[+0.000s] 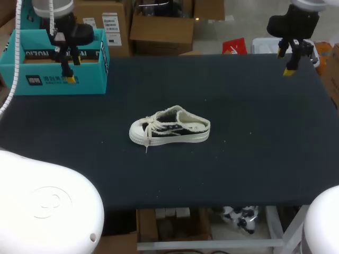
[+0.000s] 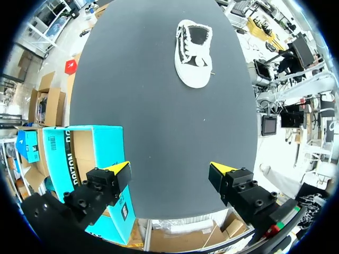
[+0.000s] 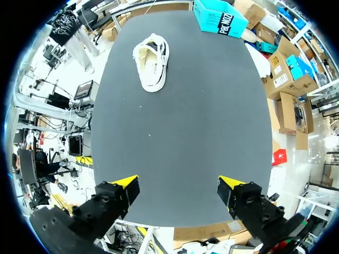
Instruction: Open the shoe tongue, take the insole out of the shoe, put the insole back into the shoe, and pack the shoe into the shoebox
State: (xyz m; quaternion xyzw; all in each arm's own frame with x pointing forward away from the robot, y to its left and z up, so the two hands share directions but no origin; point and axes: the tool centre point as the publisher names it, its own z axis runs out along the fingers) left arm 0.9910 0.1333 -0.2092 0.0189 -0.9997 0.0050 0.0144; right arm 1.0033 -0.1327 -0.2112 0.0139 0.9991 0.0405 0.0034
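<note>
shoe (image 1: pixel 169 127): low canvas sneaker, cream frayed edging, dark panels, white laces, lying mid-frame on matte black table (image 1: pixel 254 159) | shoebox (image 1: pixel 90 79): teal cardboard, sitting upper left, left edge being cut off | left gripper (image 2: pixel 169 172): hanging over box, fingers spreading wide, gripping nothing | right gripper (image 3: pixel 179 185): upper right, likewise spreading, touching nothing | shoe's inside: showing too small to read

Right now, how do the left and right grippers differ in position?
The left gripper hangs at the table's far left corner, the right gripper at its far right. The left gripper overlaps the teal shoebox; the right gripper has only table below. Both are open, empty, far from the shoe.
</note>
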